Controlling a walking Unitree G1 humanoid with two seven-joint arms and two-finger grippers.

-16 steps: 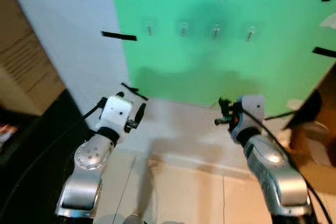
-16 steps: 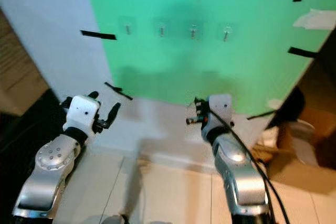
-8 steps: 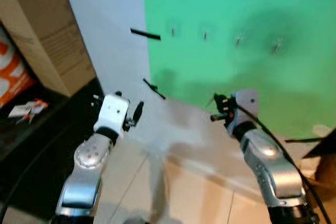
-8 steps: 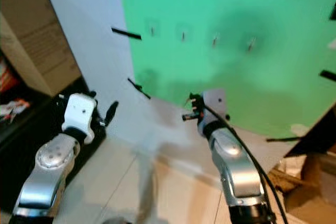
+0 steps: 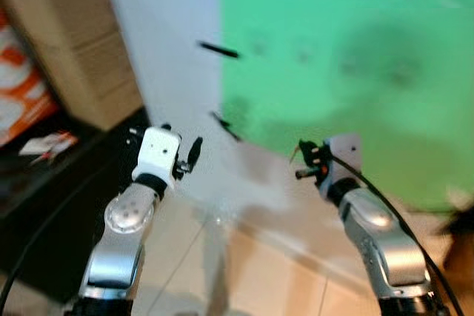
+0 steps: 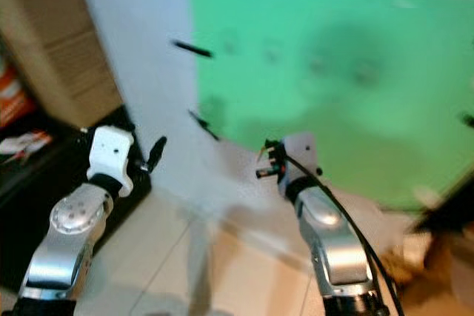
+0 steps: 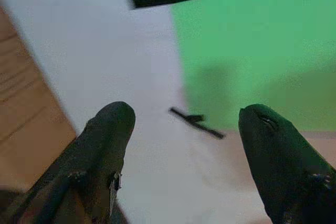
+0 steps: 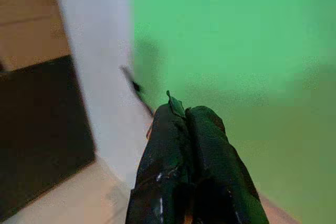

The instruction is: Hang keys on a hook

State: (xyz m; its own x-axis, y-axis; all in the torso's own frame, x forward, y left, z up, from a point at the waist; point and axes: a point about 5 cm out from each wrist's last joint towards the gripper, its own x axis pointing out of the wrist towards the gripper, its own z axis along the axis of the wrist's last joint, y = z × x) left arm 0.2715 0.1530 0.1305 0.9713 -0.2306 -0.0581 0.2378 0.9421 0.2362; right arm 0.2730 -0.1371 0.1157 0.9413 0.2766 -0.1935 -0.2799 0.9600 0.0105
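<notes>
Blur softens both eye views. On the wall hangs a green sheet (image 5: 370,72), and the row of small hooks (image 5: 304,55) on it shows as faint dark marks. My left gripper (image 5: 181,138) is raised in front of the white wall, open, with nothing between its fingers (image 7: 113,129). My right gripper (image 5: 302,168) is held up before the sheet's lower edge and is shut. A small thin sliver (image 8: 175,103) sticks out at its tips; I cannot tell what it is. A flat white and red item (image 5: 48,144) lies on the black table (image 5: 44,205) to my left.
A tall cardboard box (image 5: 81,49) and an orange and white bag (image 5: 22,101) stand on the black table against the wall. Black tape strips (image 5: 218,49) mark the white wall beside the sheet. Pale floor tiles (image 5: 244,271) lie below my arms.
The camera has swung left: the green sheet slid right and blurred, and the cardboard box and black table came into view. Both arms keep the same pose.
</notes>
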